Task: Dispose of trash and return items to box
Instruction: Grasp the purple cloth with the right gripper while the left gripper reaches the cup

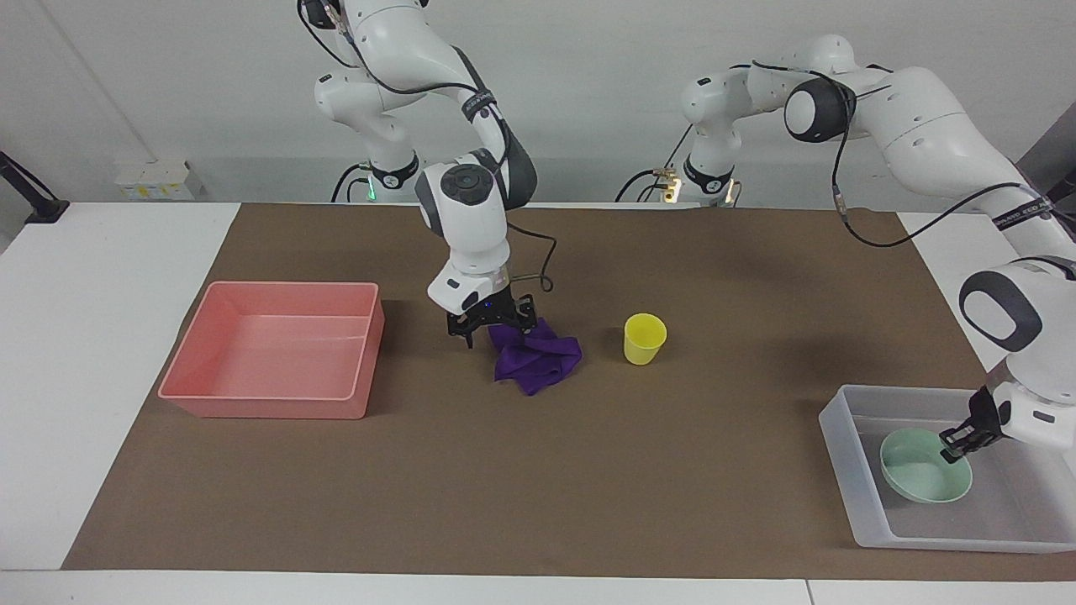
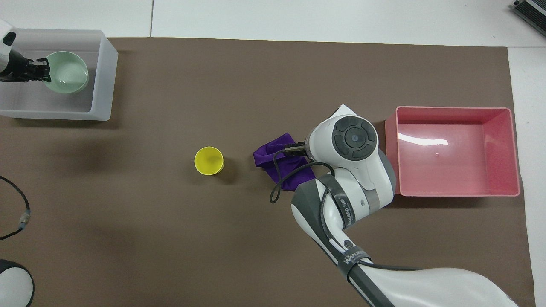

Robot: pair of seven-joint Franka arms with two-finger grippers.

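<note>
Rag under my right tool, bowl set in the box

Rag (image 1: 536,360) lies crumpled on the brown mat (image 1: 521,504) at mid-desk, between the pink tray (image 1: 273,395) and the yellow cup (image 1: 645,339). I read its long axis as running slantwise, from the end nearer the robots and the pink tray to the end farther from them; beyond that the folds give it no clear heading. The cup stands upright, mouth up, just beside the rag toward the left arm's end.

My right arm comes down steeply, wrist almost vertical, and its right tool (image 1: 491,326) sits spread open at the rag's pink-tray-side edge, fingers pointing down over the cloth; I cannot tell whether they touch it. From overhead the wrist covers that part of the rag.

My left arm arches over to the translucent box (image 1: 849,470), where the left tool (image 1: 955,447) is pinched on the rim of the green bowl (image 1: 920,479). The bowl sits inside the box, mouth up.
</note>
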